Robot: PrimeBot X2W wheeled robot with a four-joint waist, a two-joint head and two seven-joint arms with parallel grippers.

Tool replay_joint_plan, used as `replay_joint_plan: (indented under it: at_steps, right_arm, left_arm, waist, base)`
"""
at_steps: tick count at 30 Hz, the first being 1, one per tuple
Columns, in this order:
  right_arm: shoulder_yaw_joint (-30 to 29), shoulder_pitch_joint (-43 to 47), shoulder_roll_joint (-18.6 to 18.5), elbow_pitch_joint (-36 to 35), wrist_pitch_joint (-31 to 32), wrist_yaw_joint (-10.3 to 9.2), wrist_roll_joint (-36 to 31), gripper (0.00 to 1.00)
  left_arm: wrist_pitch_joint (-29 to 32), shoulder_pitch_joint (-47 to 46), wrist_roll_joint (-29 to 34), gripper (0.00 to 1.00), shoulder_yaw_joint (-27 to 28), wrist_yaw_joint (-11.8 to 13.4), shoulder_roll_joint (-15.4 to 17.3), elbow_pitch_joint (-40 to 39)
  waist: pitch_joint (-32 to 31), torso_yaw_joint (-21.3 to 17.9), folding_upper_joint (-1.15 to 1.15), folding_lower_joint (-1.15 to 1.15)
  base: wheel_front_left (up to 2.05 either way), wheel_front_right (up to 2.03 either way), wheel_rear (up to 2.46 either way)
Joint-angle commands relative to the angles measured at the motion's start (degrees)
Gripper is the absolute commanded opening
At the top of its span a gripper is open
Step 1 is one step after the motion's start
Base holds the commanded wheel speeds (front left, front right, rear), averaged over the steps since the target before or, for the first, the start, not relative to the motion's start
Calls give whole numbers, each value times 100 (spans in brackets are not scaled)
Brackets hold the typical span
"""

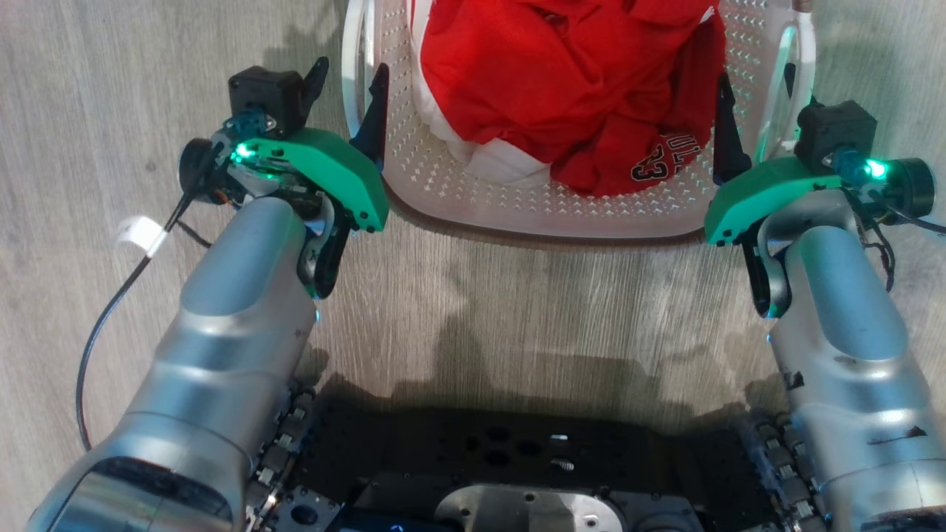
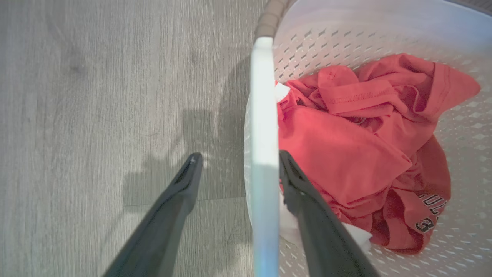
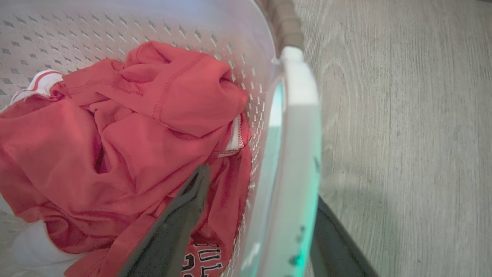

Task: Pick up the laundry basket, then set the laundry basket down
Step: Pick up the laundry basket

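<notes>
The laundry basket [image 1: 517, 207], white with perforated walls, is at the top centre of the head view on the grey wood floor. It holds a red garment [image 1: 562, 81] with white trim. My left gripper [image 1: 351, 70] is open and straddles the basket's left white handle [image 2: 264, 115], one finger outside and one inside against the cloth. My right gripper [image 1: 756, 74] is open too, astride the right handle [image 3: 300, 134]: its inner finger [image 3: 184, 215] lies over the red garment [image 3: 134, 146], and the outer one is partly hidden behind the handle. A brown rim band [image 2: 269, 19] runs on past each handle.
My dark wheeled base [image 1: 510, 458] fills the bottom of the head view, just short of the basket. A black cable with a white tag [image 1: 140, 235] trails over the floor [image 1: 74, 111] beside my left forearm. Bare floor lies to both sides.
</notes>
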Motion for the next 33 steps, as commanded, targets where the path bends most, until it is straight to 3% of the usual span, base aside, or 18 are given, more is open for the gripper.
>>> replay_joint_plan:
  at_steps: [1,3,8,11,12,13,15,16,17,20,33]
  right_arm:
    - [120,169,100,-60,-60,-10,-36,100]
    - [118,150,100,-36,-60,-10,-40,100]
    - [125,114,100,15,-60,-10,-44,100]
    - [129,103,100,36,-60,-10,-40,96]
    - [130,99,100,48,-60,-10,-33,80]
    - [131,96,100,67,-60,-10,-27,55]
    - [136,79,100,118,-60,-10,-11,38]
    - [140,67,100,145,-60,-10,-2,28]
    - [141,56,100,173,-60,-10,5,20]
    - [136,23,100,262,-60,-10,18,0]
    - [157,-77,100,684,-60,-10,77,0]
  left_arm:
    - [-46,135,-38,100,61,4,152,-36]
    - [-46,111,-97,97,-7,10,152,-25]
    - [-46,67,-210,53,-149,5,152,-3]
    - [-46,48,-255,42,-200,6,152,-11]
    - [-46,41,-269,38,-216,8,152,-15]
    - [-46,38,-282,32,-232,10,152,-20]
    - [-46,36,-309,19,-263,13,152,-29]
    - [-46,39,-329,5,-280,10,152,-36]
    - [-46,44,-349,0,-304,3,152,-39]
    - [-46,63,-416,0,-377,4,152,-46]
    - [-46,248,-868,0,-629,76,152,20]
  waist:
    - [3,2,0,0]
    - [8,8,0,0]
    - [7,17,0,0]
    - [4,19,0,0]
    - [1,18,0,0]
    - [-2,18,0,0]
    - [-11,16,0,0]
    - [-17,14,0,0]
    - [-24,14,0,0]
    - [-55,16,0,0]
    - [-333,17,0,0]
  base:
    - [0,0,0]
    - [0,0,0]
    - [0,0,0]
    - [0,0,0]
    - [0,0,0]
    - [0,0,0]
    - [0,0,0]
    - [0,0,0]
    - [0,0,0]
    - [0,0,0]
    - [0,0,0]
